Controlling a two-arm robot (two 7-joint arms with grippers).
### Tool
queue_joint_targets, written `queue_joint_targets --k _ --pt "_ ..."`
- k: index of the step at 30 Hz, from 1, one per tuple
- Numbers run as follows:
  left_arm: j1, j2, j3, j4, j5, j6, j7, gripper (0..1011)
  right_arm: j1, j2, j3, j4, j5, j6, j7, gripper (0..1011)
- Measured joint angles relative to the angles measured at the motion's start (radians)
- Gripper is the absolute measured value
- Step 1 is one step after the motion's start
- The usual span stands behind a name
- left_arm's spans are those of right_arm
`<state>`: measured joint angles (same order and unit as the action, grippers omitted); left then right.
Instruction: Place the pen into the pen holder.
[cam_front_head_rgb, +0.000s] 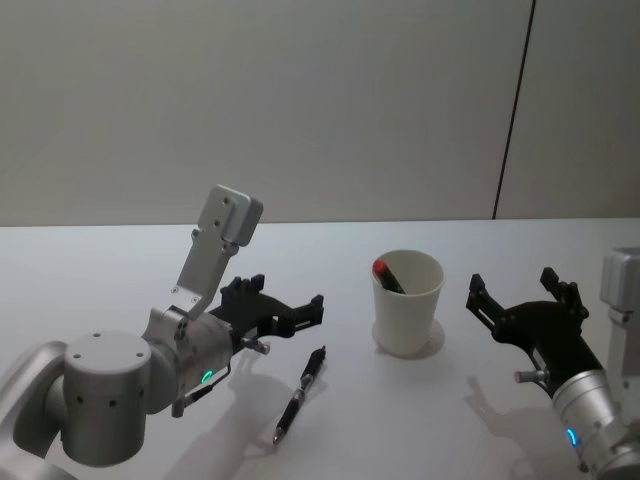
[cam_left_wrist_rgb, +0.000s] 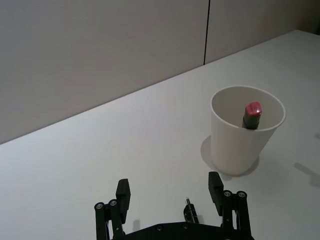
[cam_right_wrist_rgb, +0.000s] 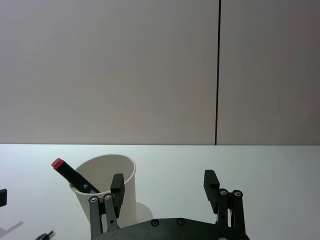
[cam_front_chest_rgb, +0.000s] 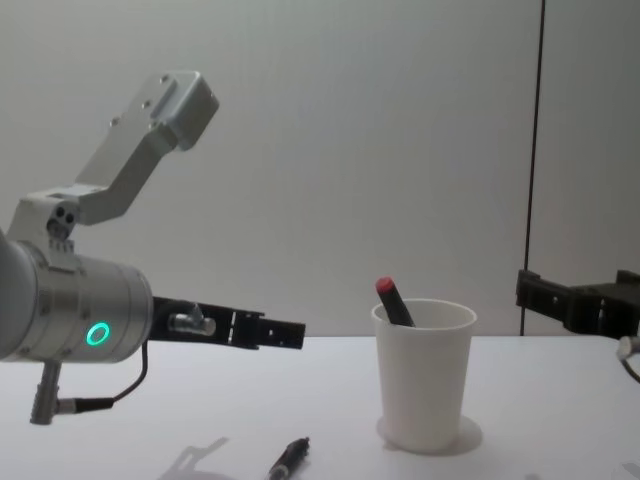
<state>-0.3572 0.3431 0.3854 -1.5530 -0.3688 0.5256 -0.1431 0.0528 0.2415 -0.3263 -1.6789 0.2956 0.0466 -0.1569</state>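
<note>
Two pens are on show, and one is already home: a red-capped pen (cam_front_head_rgb: 388, 275) leans inside the pen holder (cam_front_head_rgb: 405, 322), its red end poking just above the rolled rim. The white cup stands upright on the table (cam_front_head_rgb: 120, 270), roughly between the two arms.

The other one, a black pen (cam_front_head_rgb: 300, 395), lies flat on the table, in front of the cup and to its left, apart from it. Nothing is touching it. From the chest view, one end of it (cam_front_chest_rgb: 288, 458) shows low on the tabletop.

Over to the left gripper (cam_front_head_rgb: 287, 300): it hovers above the table just beyond the black pen, left of the cup, fingers spread wide with nothing between them. Its wrist view confirms it (both fingertips well apart, the cup (cam_left_wrist_rgb: 240, 145) ahead and off to one side).

On the far side, the right gripper (cam_front_head_rgb: 513, 285) hangs to the right of the cup, near it but not touching, its fingers likewise released and bare. Its own camera looks past those spread fingers (cam_right_wrist_rgb: 117, 185) at the cup (cam_right_wrist_rgb: 100, 167) and the slanting red-capped pen (cam_right_wrist_rgb: 70, 172).
</note>
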Motion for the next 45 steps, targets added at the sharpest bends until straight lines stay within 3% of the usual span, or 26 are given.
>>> queue_joint_targets --k 14,23,31,45 --pt "-0.015 -0.012 -0.007 0.03 -0.041 0.136 -0.006 1003 0.0 0.0 0.0 0.0 0.0 0.0 0.0 1002" --pt "-0.018 -0.024 0.001 0.043 -0.043 0.216 0.013 1003 0.0 0.0 0.0 0.0 0.0 0.0 0.0 1002" --pt "-0.022 -0.039 0.015 0.054 -0.025 0.284 0.036 1003 0.0 0.0 0.0 0.0 0.0 0.0 0.0 1002" --pt "-0.02 -0.056 0.033 0.055 0.028 0.353 0.081 1003 0.0 0.0 0.0 0.0 0.0 0.0 0.0 1002"
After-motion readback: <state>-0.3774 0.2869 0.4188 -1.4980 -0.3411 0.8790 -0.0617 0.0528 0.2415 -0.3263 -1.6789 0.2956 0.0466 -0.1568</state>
